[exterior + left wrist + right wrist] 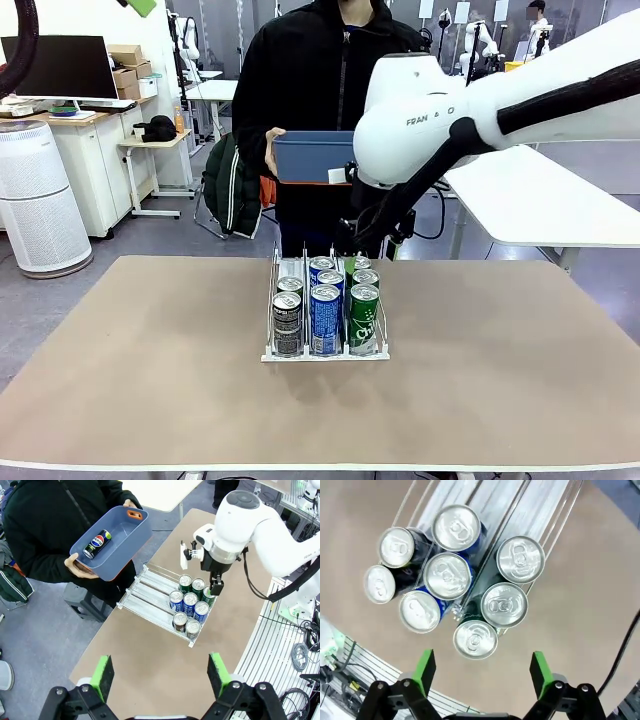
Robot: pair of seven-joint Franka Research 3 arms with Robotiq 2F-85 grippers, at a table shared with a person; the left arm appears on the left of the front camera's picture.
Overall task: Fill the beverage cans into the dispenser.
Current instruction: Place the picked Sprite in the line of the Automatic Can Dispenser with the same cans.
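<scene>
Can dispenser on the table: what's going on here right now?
The white metal-wire three-lane dispenser holds eight slim aluminium cans: two black cans, three blue-and-white cans, three green-and-white cans. The right gripper hangs open and empty above the green-and-white lane. The left gripper is open too, held high, away from the dispenser. Across the table a person holds a blue rectangular plastic bin with one more black can lying in it, not yet loaded.

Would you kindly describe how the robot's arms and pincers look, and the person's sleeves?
The right arm is glossy white with rounded shells, grey "FRAN" lettering and a black cable along it. The left pincer and right pincer have black bodies with bright green finger pads. The person's sleeves are black.
</scene>
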